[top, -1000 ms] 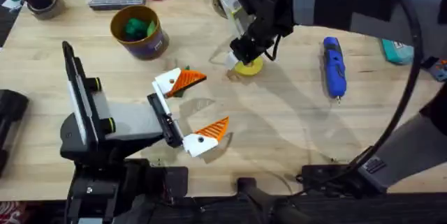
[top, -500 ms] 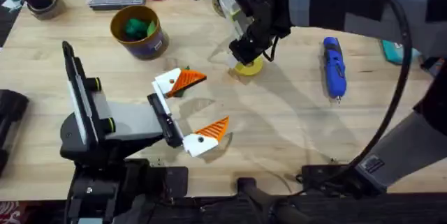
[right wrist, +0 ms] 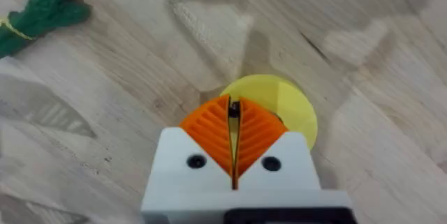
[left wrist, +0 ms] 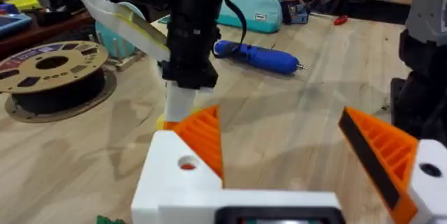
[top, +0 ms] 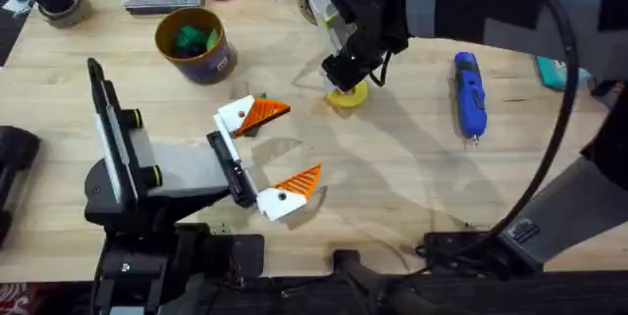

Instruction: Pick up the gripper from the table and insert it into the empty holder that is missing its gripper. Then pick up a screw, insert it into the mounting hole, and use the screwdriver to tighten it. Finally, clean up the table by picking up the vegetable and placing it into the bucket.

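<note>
Reaches across the light wooden surface (top: 392,178) with the right gripper (top: 343,78), tip pointed down over a round yellow plastic disc (right wrist: 293,105). Pinches a small dark screw (right wrist: 234,107) between the orange ribbed fingers (right wrist: 258,130), pressed narrow with hardly a gap, just above the disc.

Rests the left gripper (top: 299,141) low near the front of the surface, fingers spread wide and holding nothing. Carries an orange ribbed wedge-shaped fingertip (left wrist: 202,137) on each white angular plastic holder (left wrist: 178,175).

Leaves the blue pen-style screwdriver (top: 469,94) lying flat to the right, well apart from both grippers. Places the slender dark green leafy vegetable bundle (right wrist: 38,16) on the wood, apart from the disc. Keeps the round dark purple-blue bucket with a tan rim (top: 221,60) at the far left, bright green lumps (top: 194,38) inside.
</note>
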Robot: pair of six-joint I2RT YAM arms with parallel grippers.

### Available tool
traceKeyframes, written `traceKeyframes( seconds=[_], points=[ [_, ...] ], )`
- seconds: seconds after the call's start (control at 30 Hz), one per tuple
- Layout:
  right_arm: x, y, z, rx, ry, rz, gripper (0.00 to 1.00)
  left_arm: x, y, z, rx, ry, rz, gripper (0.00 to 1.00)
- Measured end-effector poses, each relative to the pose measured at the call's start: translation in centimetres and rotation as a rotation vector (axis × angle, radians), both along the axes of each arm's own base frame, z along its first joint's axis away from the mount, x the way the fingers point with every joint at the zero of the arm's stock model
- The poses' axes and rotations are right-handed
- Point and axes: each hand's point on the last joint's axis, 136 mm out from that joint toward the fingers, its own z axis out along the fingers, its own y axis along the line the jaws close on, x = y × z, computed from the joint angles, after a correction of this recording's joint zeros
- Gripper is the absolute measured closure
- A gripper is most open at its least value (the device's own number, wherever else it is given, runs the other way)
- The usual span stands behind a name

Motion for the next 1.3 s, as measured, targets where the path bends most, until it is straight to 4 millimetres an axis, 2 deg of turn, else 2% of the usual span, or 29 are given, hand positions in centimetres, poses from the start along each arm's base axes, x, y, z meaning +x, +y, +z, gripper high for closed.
traceKeyframes(
  seconds=[0.5, 0.67, 0.77, 1.0, 1.1, 1.17, 1.3],
  points=[
    [0.3, -0.1, 0.1, 0.004, -0.007, -0.005, 0.994, 0.0, 0.0, 0.0, 0.0, 0.0, 0.0, 0.009],
    [0.0, -1.1, 1.1, -0.002, 0.003, -0.021, 0.995, 0.0, 0.0, 0.0, 0.0, 0.0, 0.0, 0.009],
    [-0.2, -1.7, 3.8, 0.002, -0.003, -0.033, 0.995, 0.0, 0.0, 0.0, 0.0, 0.0, 0.0, 0.009],
    [0.1, -2.0, 13.3, 0.045, -0.078, -0.036, 0.995, 0.0, 0.0, 0.0, 0.0, 0.0, 0.0, 0.009],
    [0.0, -2.0, 16.6, 0.06, -0.107, -0.03, 0.995, 0.0, 0.0, 0.0, 0.0, 0.0, 0.0, 0.009],
    [0.0, -2.0, 18.2, 0.07, -0.126, -0.027, 0.995, 0.0, 0.0, 0.0, 0.0, 0.0, 0.0, 0.009],
    [-0.5, -2.3, 20.1, 0.07, -0.139, -0.016, 0.995, 0.0, 0.0, 0.0, 0.0, 0.0, 0.0, 0.011]
  ],
)
